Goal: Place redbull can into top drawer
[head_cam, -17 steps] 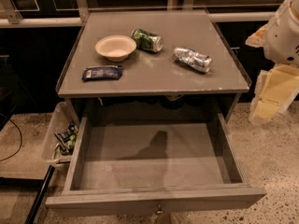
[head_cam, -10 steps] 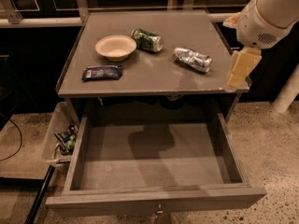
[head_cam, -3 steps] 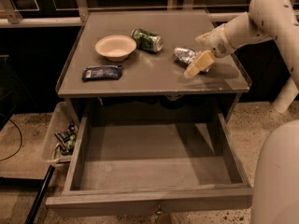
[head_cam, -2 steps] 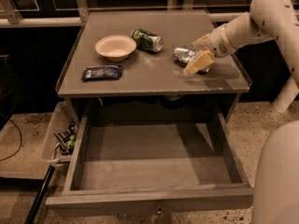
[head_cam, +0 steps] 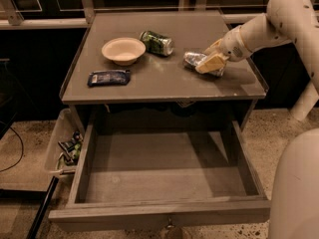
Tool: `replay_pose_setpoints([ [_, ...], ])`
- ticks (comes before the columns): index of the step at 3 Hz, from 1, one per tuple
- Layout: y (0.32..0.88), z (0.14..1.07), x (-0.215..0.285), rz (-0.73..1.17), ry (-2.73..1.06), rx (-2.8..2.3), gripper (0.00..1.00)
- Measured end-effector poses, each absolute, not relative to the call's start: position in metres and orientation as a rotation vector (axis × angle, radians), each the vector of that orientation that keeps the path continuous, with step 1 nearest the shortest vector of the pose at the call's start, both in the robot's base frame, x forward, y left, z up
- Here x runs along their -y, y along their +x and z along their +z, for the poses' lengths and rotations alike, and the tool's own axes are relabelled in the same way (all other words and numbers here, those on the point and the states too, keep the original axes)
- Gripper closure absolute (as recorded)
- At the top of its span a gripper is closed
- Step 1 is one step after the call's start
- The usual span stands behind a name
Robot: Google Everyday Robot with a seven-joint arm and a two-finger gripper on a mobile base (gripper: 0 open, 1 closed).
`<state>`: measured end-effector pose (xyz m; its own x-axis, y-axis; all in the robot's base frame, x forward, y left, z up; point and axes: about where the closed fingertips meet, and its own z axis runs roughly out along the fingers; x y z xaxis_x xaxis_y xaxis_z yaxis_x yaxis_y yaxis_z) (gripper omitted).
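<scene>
- Gripper [head_cam: 210, 63] touching silver can [head_cam: 192, 59] on tabletop [head_cam: 169, 81]; open or closed, cannot tell.
- Left of gripper: one green can [head_cam: 156, 42], one bowl [head_cam: 123, 50], one packet [head_cam: 108, 77].
- Below: one drawer [head_cam: 159, 216], open.

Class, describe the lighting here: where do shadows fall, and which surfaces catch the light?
Camera view: dim, warm light overall; the table casts a shadow across the back of the open top drawer; the redbull can glints at the table's right side, with the gripper right over it; the green can shows small highlights; the background behind the table is almost black.
</scene>
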<state>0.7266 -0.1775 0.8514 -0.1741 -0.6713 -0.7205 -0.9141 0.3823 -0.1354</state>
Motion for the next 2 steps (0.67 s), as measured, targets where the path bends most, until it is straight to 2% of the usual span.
replay_pose_setpoints([
  [1, 0.7266, 0.8514, 0.1774, 0.430, -1.364, -1.925, 0.88],
  [2, 0.7197, 0.8482, 0.1767, 0.430, -1.377, -1.928, 1.00],
])
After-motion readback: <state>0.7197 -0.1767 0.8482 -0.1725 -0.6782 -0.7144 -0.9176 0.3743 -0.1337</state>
